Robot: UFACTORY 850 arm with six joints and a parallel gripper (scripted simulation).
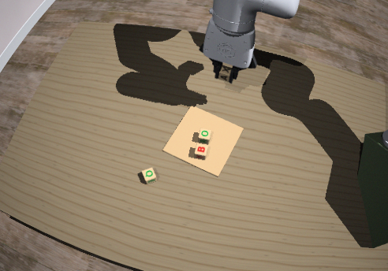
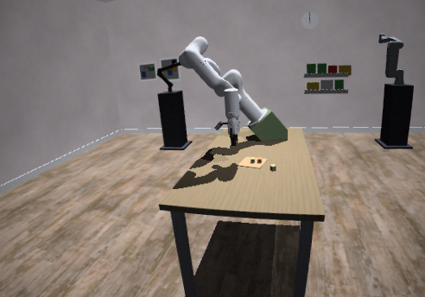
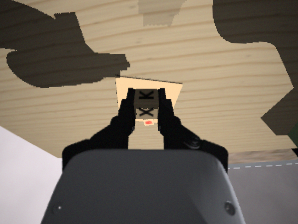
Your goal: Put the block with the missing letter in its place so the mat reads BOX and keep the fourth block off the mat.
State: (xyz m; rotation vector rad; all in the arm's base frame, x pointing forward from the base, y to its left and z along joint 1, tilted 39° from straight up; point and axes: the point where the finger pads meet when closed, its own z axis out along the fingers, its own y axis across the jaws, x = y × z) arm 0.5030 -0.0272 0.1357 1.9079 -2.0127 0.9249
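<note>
table [image 1: 79, 109]: matt wood grain | mat [image 1: 225, 153]: smooth, matt | blocks [image 1: 150, 175]: pale, possibly wood

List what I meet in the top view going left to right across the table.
Lone green-lettered block off the mat → red B block on the mat → tool shut on the X block → dark green box at the right edge. The O block overlaps B, so I skip it.

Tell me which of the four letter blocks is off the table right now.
The X block, clamped in the gripper above the table. The O block and B block sit on the mat; the fourth block lies on the table.
</note>
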